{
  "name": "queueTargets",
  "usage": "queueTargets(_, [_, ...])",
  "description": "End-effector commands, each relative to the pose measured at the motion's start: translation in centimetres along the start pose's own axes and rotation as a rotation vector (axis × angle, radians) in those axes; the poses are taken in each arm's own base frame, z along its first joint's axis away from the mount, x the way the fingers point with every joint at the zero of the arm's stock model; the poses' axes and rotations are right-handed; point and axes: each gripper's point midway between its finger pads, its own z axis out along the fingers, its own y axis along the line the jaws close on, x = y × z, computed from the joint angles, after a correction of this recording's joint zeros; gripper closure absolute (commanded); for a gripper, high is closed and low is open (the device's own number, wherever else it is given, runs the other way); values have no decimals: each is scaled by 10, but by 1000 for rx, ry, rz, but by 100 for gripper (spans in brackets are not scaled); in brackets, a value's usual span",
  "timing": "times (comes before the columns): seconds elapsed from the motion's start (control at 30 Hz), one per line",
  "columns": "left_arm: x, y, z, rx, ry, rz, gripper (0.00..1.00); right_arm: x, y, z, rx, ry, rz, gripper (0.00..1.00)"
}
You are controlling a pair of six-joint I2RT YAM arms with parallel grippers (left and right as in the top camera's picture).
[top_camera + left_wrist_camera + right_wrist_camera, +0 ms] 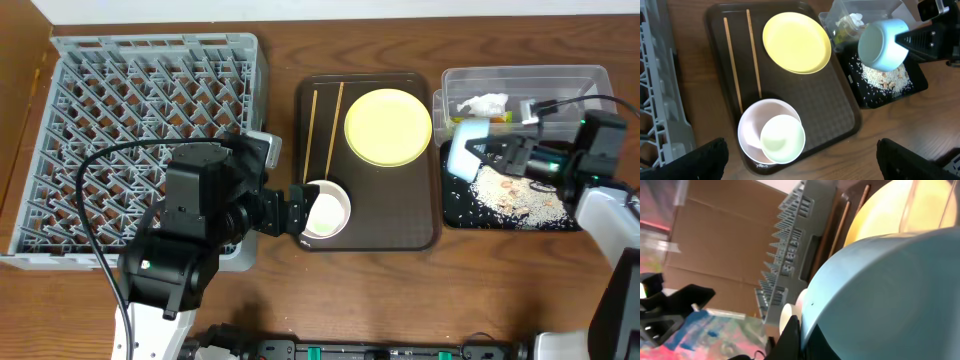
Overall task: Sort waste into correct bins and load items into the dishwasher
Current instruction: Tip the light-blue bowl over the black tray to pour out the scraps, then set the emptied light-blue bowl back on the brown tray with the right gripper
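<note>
The right claw [494,152] is clamped on the rim of the light blue bowl [463,150], which hangs tipped on its side above the left end of the black tray [455,210]. Below the bowl and to its right, rice scraps [515,195] lie spread over that tray. Behind the tray stands the clear tub [560,78], holding the crumpled tissue [485,103] (a green-and-yellow wrapper [840,34] shows beside it in the left wrist view).

The left claw [298,212] hovers with its 2 fingers [705,160] apart, gripping nothing, just left of the white bowl [752,125]. The small white cup [783,139] sits inside that bowl, at the front of the brown serving tray [835,120]. Farther back on that tray the 2 chopsticks [732,65] lie side by side, with the yellow plate [796,42] to their right. The grey dish rack [140,100] stands on the worktop [400,300] at the far left.
</note>
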Motion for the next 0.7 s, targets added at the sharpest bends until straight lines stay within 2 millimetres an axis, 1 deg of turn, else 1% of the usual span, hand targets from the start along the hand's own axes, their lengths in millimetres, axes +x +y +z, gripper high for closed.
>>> queueTargets(0.0, [-7, -5, -5, 16, -18, -1, 5, -1, 25, 14, 39, -6, -78, 99])
queueTargets(0.03, [-7, -5, -5, 16, -18, -1, 5, 6, 43, 28, 75, -1, -117, 99])
queueTargets(0.07, [-7, -5, -5, 16, -18, -1, 5, 12, 49, 37, 129, -4, -137, 99])
queueTargets(0.1, [-7, -5, -5, 16, -18, -1, 5, 20, 49, 45, 207, -8, -159, 99])
queueTargets(0.17, [-7, -5, -5, 16, -18, -1, 5, 38, 42, 56, 372, 3, -240, 99])
queueTargets(0.23, [-7, -5, -5, 16, -18, -1, 5, 68, 37, 73, 518, 71, -377, 99])
queueTargets(0.27, [-7, -5, -5, 16, -18, -1, 5, 96, 35, 89, 580, 149, -487, 99])
queueTargets(0.3, [-7, -5, -5, 16, -18, -1, 5, 120, 29, 100, 650, 209, -563, 99])
queueTargets(0.33, [-7, -5, -5, 16, -18, -1, 5, 131, 23, 104, 695, 236, -603, 99])
queueTargets(0.4, [-7, -5, -5, 16, -18, -1, 5, 145, 13, 111, 739, 274, -638, 99])
queueTargets(0.47, [-7, -5, -5, 16, -18, -1, 5, 157, 5, 120, 738, 316, -642, 99])
queueTargets(0.5, [-7, -5, -5, 16, -18, -1, 5, 164, -2, 124, 740, 345, -637, 99])
queueTargets(0.6, [-7, -5, -5, 16, -18, -1, 5, 173, -20, 126, 774, 389, -613, 99])
queueTargets(0.63, [-7, -5, -5, 16, -18, -1, 5, 173, -24, 127, 783, 392, -599, 99])
queueTargets(0.67, [-7, -5, -5, 16, -18, -1, 4, 171, -24, 127, 785, 389, -597, 99])
